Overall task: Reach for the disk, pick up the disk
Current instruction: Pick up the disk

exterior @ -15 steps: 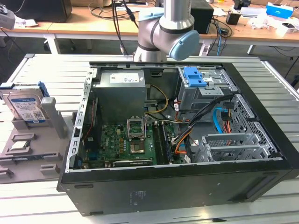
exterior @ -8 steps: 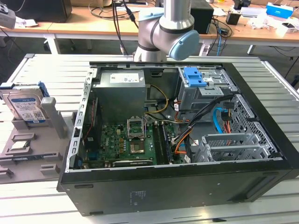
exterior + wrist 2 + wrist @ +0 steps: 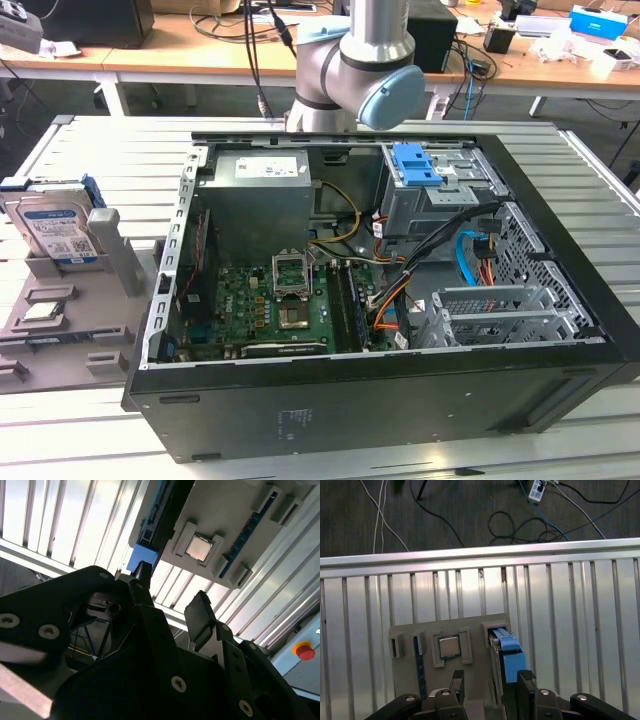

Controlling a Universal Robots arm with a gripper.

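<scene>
We see the disk point(image 3: 52, 225) standing on edge in a slot of a grey holder tray point(image 3: 60, 350), at nine o'clock of the exterior view. Its white-and-blue label faces the camera and a blue rail runs along its sides. Nothing touches it. In the tray, at six o'clock of the disk, a small grey chip point(image 3: 42, 310) lies flat in a square recess. The tray sits on a slatted metal table point(image 3: 120, 150), just beside an open computer case point(image 3: 400, 420) that takes up the middle of the scene. The case's motherboard point(image 3: 270, 300) is exposed, and a bare blue bracket point(image 3: 415, 165) sits at one o'clock inside it. The robot arm point(image 3: 350, 60) rises at twelve o'clock beyond the case. In both wrist views we look past the gripper point(image 3: 491, 686) down at the tray. Its two dark fingers point(image 3: 526, 680) are spread and released, with nothing gripped. The disk's blue rail shows in line with the gap between them, apart from the fingertips. The chip shows beside the disk in the same tray.
</scene>
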